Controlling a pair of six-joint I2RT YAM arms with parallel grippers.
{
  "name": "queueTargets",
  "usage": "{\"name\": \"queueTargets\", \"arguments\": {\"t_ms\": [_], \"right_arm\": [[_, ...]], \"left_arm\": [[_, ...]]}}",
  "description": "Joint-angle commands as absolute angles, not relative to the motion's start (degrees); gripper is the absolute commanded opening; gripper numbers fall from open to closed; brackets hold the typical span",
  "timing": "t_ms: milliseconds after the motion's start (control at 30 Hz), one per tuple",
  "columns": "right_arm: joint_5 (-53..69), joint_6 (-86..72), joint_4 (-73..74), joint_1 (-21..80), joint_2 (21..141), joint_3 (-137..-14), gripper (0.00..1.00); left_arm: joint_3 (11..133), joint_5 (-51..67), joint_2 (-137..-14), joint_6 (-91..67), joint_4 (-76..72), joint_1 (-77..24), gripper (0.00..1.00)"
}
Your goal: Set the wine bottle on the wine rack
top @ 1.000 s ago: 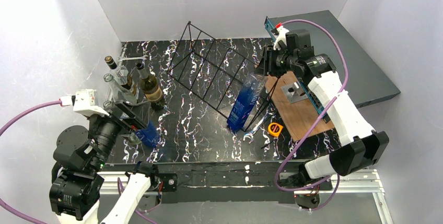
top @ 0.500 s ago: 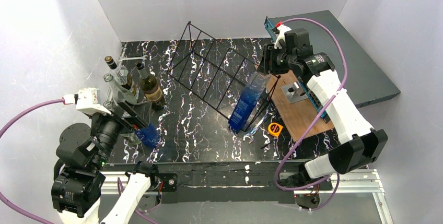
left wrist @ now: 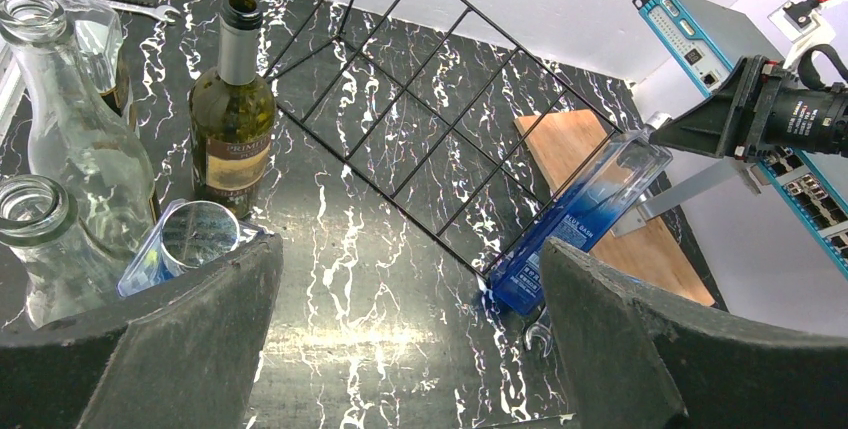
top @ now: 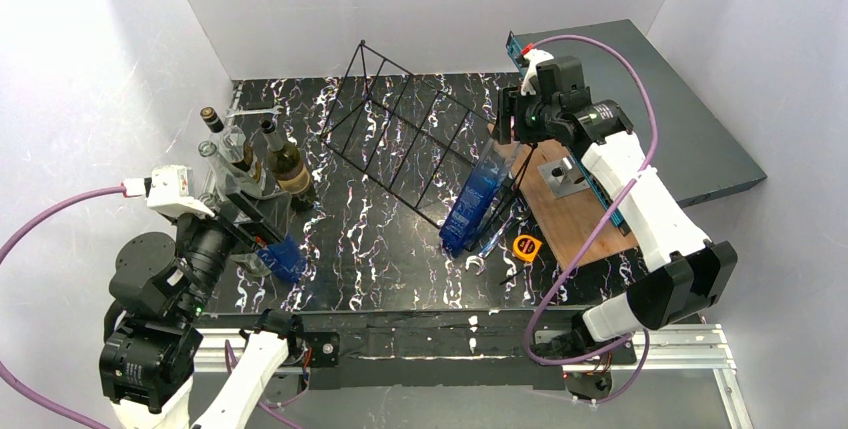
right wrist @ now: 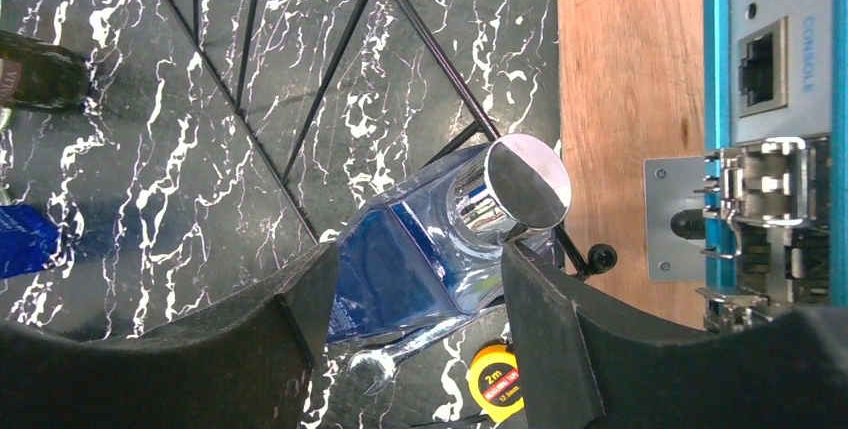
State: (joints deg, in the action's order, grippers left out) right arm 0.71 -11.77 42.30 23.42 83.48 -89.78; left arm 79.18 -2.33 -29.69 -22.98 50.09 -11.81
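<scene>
The wine rack, a black wire tent frame, stands mid-table; it also shows in the left wrist view and the right wrist view. A blue square bottle with a chrome cap leans tilted in the rack's right end slot. My right gripper hangs over its top, open, its jaws on either side of the bottle's shoulder. My left gripper is open and empty at the left, beside a second blue bottle. A labelled green wine bottle stands upright at the left.
Clear glass bottles crowd the left edge behind the green bottle. A wrench and a yellow tape measure lie by the blue bottle's base. A wooden board and a blue network device lie at the right.
My right gripper has moved left and closer over the blue bottle's top. The bottle's top has shifted slightly. The left arm has barely moved.
</scene>
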Motion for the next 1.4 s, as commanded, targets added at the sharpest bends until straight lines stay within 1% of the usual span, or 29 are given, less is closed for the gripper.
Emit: {"name": "queueTargets", "arguments": {"t_ms": [0, 267, 533, 767, 967, 1200, 1367], "right_arm": [[-2.97, -11.31, 42.68, 24.99, 82.77, -92.11, 0.71], [-8.62, -11.69, 46.5, 29.37, 80.8, -96.4, 0.77], [-11.62, -13.1, 47.52, 33.62, 80.17, -99.89, 0.79], [-11.5, -18.32, 36.12, 48.24, 81.24, -98.86, 0.81], [-9.38, -22.63, 21.8, 58.25, 84.17, -96.83, 0.83], [-10.86, -23.82, 11.11, 68.31, 91.74, -100.38, 0.89], [-13.08, -22.85, 7.28, 73.3, 98.37, -105.69, 0.94]], "left_arm": [[79.98, -2.39, -30.79, -22.32, 49.47, -12.04, 0.99], [80.06, -1.93, -30.46, -22.76, 49.4, -12.04, 0.99], [81.53, -2.11, -29.66, -22.89, 50.58, -12.02, 0.99], [84.33, -2.73, -28.77, -23.46, 51.85, -12.04, 0.99], [88.2, -4.46, -28.22, -23.25, 53.71, -12.58, 0.99], [92.61, -6.18, -27.3, -23.55, 55.02, -13.2, 0.99], [95.82, -9.45, -25.99, -23.72, 55.43, -13.95, 0.99]]}}
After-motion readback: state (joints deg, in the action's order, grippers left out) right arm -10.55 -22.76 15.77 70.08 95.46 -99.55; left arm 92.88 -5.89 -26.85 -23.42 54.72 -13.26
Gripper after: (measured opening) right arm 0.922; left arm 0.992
